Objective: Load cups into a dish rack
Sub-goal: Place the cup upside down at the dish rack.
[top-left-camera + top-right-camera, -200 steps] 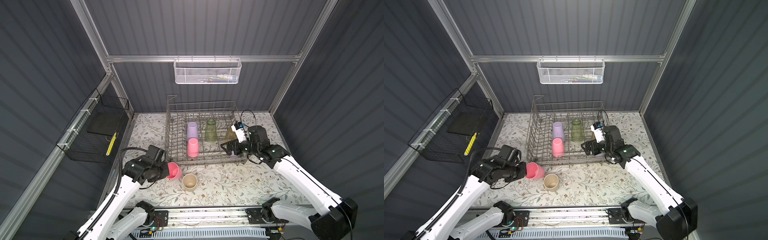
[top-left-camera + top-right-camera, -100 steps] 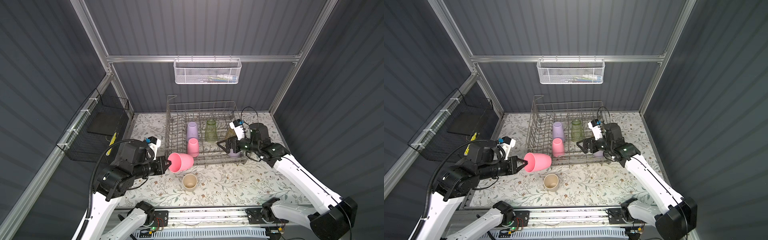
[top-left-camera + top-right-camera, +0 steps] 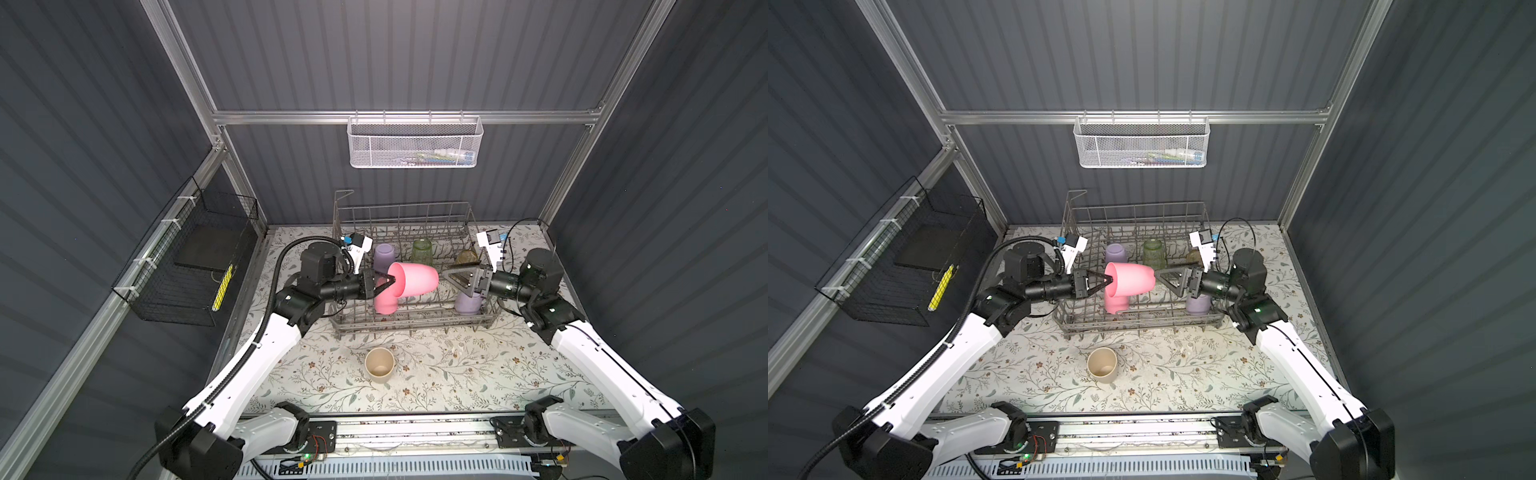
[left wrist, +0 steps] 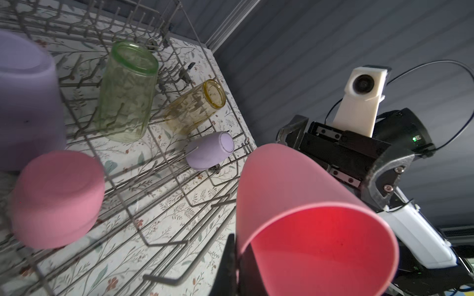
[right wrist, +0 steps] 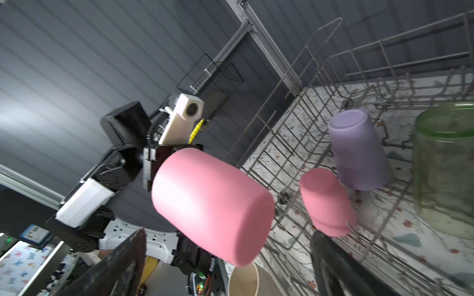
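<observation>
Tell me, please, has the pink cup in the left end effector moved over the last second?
Yes: the held pink cup rose from beside the beige cup to above the dish rack.

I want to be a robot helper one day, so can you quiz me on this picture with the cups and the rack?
1. True or false: the beige cup already sits inside the dish rack.
2. Which jaws hold the raised pink cup? A the left jaws, B the right jaws, C both.
3. How many cups are inside the rack right now?

Key:
1. False. It stands on the table in front of the rack.
2. A. The right jaws are open and grip nothing.
3. Five: the lower pink cup, the far lilac cup, the near lilac cup, the green glass and the amber glass.
</observation>
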Available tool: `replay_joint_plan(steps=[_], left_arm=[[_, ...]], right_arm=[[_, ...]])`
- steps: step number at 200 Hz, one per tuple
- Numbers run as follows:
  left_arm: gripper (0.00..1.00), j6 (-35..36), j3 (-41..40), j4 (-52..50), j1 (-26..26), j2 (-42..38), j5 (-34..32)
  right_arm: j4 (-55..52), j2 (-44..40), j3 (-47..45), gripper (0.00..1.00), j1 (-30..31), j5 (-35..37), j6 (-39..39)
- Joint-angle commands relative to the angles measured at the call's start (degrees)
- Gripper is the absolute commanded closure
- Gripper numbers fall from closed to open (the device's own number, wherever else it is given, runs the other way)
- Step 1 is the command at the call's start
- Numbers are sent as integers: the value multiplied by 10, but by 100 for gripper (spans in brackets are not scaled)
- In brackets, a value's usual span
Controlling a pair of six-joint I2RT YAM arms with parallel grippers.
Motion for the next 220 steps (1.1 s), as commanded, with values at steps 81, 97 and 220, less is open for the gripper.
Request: replay_joint_plan(steps=[81, 97, 220], left_arm=[[100, -98, -54, 297, 10, 39, 106], [100, -100, -56, 304, 10, 43, 111], [100, -131, -58, 358, 10, 82, 134]], right_arm=[[120, 18, -21, 1, -12, -47, 89], [148, 37, -20, 1, -11, -56, 108], [364, 141, 4, 2, 19, -80, 247]])
